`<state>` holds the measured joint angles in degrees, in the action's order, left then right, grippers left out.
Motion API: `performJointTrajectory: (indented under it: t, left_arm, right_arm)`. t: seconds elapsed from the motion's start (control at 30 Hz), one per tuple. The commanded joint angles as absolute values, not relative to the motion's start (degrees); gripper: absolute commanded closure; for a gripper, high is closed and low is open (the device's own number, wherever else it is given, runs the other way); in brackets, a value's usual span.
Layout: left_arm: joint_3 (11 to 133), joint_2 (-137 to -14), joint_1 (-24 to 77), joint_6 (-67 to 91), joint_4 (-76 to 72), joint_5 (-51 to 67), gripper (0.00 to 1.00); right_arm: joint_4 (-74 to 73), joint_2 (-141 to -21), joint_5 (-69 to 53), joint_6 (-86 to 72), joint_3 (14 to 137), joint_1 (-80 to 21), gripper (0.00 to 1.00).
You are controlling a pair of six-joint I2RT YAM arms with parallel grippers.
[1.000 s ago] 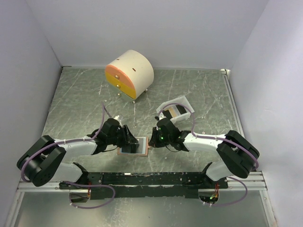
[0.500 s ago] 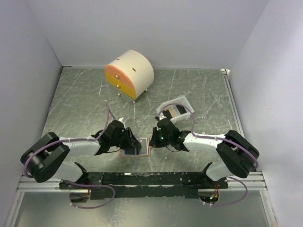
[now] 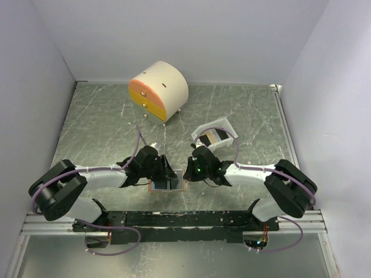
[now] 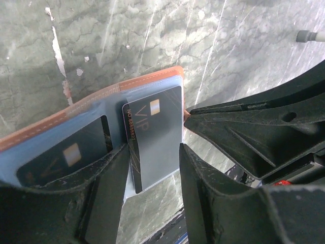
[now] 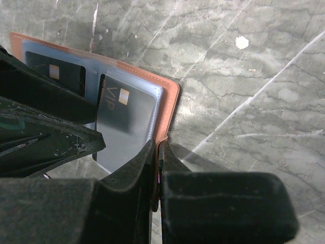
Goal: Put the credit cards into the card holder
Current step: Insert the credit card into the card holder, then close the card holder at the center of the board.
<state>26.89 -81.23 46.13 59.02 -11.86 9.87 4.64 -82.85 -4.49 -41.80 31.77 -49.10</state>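
My right gripper [image 5: 158,148] pinches card holder [image 5: 171,101] edge. Left gripper [image 4: 152,150] straddles dark card [image 4: 155,127], cannot tell if clamped. Cabinet [image 3: 165,87] and tray [image 3: 224,123] well behind.

Marbled grey-green table [image 3: 249,110] carries a round cream cabinet [image 3: 159,90], a white tray [image 3: 215,134] and the open card holder [image 4: 101,104].

Round cabinet [image 3: 159,91], white tray [image 3: 222,123]

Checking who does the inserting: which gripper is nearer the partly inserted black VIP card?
Left. The left gripper straddles the black VIP card, a finger at each long edge; the right gripper pinches the edge of the card holder beside it.
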Motion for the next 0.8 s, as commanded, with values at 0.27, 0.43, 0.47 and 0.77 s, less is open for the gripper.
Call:
performJointTrajectory:
  t: [0.27,0.43,0.47,0.77]
  left_arm:
    - [33.94,-73.57,47.22,54.05,6.32,0.31,0.36]
    - [36.76,-72.40,44.82,51.34,13.65,-1.43,0.36]
    - [36.69,-71.90,44.06,51.07,13.93,-1.28,0.35]
    - [33.75,-68.82,35.89,48.28,20.35,-3.14,0.41]
  right_arm:
    - [4.20,-81.31,-1.18,-41.57,31.47,-50.05,0.99]
    - [4.13,-82.56,-2.11,-40.98,32.16,-50.02,0.99]
    - [4.25,-82.53,-2.25,-40.96,32.11,-50.00,0.99]
    - [3.96,-81.57,-2.45,-40.39,32.35,-49.97,1.00]
